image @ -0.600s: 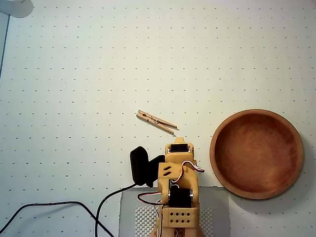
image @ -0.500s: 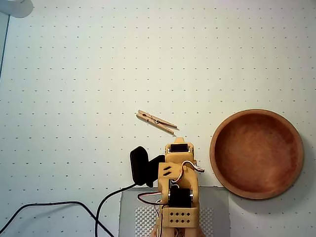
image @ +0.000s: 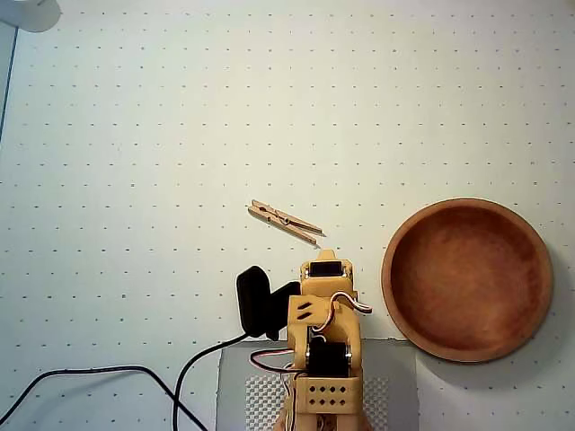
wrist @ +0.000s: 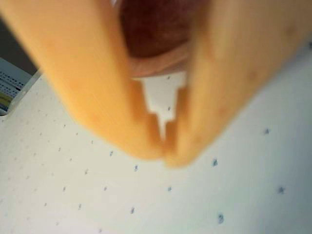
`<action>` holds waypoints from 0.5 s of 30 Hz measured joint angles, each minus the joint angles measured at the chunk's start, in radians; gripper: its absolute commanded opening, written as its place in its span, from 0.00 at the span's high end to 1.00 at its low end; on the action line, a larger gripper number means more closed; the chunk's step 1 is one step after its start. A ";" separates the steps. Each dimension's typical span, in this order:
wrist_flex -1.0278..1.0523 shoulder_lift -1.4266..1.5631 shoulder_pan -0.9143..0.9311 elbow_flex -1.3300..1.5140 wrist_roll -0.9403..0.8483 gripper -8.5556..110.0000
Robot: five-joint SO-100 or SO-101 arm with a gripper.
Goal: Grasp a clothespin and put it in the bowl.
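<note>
In the overhead view the light wooden clothespin [image: 286, 221] lies flat on the dotted white mat, slanting down to the right. The reddish-brown wooden bowl [image: 467, 279] sits to its right and holds nothing. My orange arm [image: 325, 332] is folded at the bottom centre, its front end just below the clothespin and apart from it. In the wrist view my gripper [wrist: 165, 146] fills the frame, blurred, its two orange fingertips touching with nothing between them. The bowl [wrist: 156, 29] shows as a brown patch in the gap higher up. The clothespin is out of the wrist view.
A black cable [image: 108, 372] runs along the bottom left to the arm. A black wrist camera [image: 256, 302] sits left of the arm. A grey base plate [image: 400, 377] lies under the arm. A white object [image: 27, 13] is at the top left corner.
</note>
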 measured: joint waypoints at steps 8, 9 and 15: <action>0.009 0.000 0.002 -0.003 0.000 0.96; 0.009 0.000 0.006 -0.017 0.000 0.96; 0.094 0.000 0.011 -0.212 -0.038 0.96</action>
